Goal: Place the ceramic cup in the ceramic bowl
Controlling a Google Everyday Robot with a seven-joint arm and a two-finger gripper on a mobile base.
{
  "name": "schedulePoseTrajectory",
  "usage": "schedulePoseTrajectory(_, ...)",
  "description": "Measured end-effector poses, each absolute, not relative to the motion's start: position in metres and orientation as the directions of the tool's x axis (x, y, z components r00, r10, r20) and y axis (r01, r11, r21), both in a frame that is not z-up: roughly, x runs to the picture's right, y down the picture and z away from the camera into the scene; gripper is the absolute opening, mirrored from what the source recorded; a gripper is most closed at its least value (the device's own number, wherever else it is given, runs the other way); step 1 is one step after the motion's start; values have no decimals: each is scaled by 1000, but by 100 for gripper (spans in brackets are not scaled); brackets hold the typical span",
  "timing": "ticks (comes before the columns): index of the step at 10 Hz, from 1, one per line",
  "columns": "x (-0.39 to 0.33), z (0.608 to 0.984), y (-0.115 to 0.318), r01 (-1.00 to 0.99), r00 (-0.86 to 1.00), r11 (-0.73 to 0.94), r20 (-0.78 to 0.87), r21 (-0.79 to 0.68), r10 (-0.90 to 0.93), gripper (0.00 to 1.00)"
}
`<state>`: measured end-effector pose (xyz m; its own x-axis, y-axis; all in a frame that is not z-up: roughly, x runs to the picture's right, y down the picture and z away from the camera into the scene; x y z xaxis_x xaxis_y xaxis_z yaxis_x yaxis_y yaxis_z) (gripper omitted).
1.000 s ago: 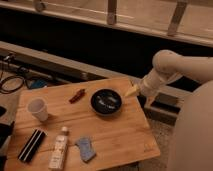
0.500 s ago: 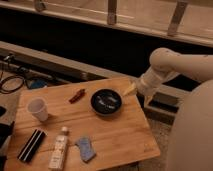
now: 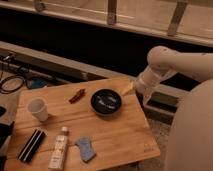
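Observation:
The ceramic cup (image 3: 38,109) is a small plain white cup standing upright near the left edge of the wooden table (image 3: 120,136). The ceramic bowl (image 3: 106,101) is round, shallow and black with pale streaks inside; it sits near the table's back right. My gripper (image 3: 127,89) is at the end of the white arm (image 3: 165,65), just right of the bowl above the table's back right corner. It is far from the cup and holds nothing that I can see.
A small reddish-brown object (image 3: 77,95) lies left of the bowl. A black flat case (image 3: 31,145), a white labelled bottle (image 3: 59,149) and a blue cloth-like item (image 3: 85,148) lie along the front. Cables (image 3: 15,80) lie left beyond the table.
The arm has shifted slightly left, bringing the gripper a little closer to the bowl. The objects on the table have not moved.

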<state>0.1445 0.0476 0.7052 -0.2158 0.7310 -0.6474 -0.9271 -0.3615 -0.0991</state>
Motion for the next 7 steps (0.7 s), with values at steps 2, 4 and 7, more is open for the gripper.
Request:
schedulePoseTrajectory(2, 159, 702, 33, -938, -210, -332, -606, -96, 768, 72)
schedulePoseTrajectory(4, 154, 702, 13, -946, -178, -300, -581, -120, 794, 72)
schedulePoseTrajectory(7, 111, 711, 18, -949, -105, -257, -582, -185, 806, 72)
